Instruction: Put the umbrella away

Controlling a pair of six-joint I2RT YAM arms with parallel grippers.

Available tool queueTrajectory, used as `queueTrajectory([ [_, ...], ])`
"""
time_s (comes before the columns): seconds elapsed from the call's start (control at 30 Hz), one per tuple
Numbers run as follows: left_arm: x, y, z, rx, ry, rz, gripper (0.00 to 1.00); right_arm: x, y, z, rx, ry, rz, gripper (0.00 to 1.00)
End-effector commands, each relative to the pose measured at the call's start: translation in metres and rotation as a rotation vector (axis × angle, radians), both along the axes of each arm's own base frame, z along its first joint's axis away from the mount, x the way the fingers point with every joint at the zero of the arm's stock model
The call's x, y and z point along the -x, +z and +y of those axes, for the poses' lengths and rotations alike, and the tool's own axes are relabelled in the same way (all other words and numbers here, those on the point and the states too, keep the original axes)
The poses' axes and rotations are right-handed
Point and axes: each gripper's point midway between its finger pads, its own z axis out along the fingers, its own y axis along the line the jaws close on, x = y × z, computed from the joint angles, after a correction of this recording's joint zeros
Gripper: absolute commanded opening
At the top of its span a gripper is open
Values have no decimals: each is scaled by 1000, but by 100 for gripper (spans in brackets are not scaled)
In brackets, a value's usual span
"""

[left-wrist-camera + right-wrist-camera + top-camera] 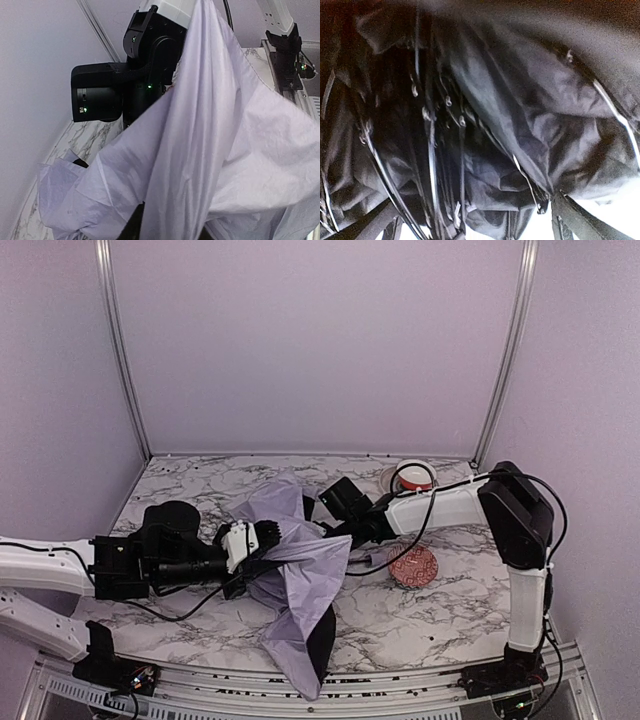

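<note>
The umbrella [300,585] was seen crumpled on the marble table [420,625], at the lower centre of the top view.
The left gripper [275,540] was buried in lavender fabric, its opening not discernible; the right gripper [470,217] was spread wide before the black underside and ribs.

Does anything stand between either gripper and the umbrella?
Nothing visible does. The left gripper and right gripper are both up against the umbrella; the red bowl lies beside the right arm, not between.
</note>
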Motion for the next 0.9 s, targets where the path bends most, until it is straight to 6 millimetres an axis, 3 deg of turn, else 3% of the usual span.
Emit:
queueTrajectory([
  [0.0, 1, 11, 5, 15, -9, -66, 2, -2, 31, 2, -46, -10, -59, 100],
  [0.2, -9, -19, 30, -89, 61, -50, 0, 14, 36, -23, -67, -2, -102, 100],
  [0.27, -13, -32, 39, -144, 97, -41, 0, 8, 40, -41, -87, -34, -135, 100],
  [0.5, -19, -28, 47, -128, 145, -35, 0, 16, 62, -64, -152, -25, -223, 100],
  [0.63, -16, -35, 49, -116, 146, -3, 0, 33, 96, -71, -244, 29, -195, 100],
  [0.87, -14, -48, 42, -99, 137, 56, 0, 77, 185, -73, -464, 168, -145, 100],
])
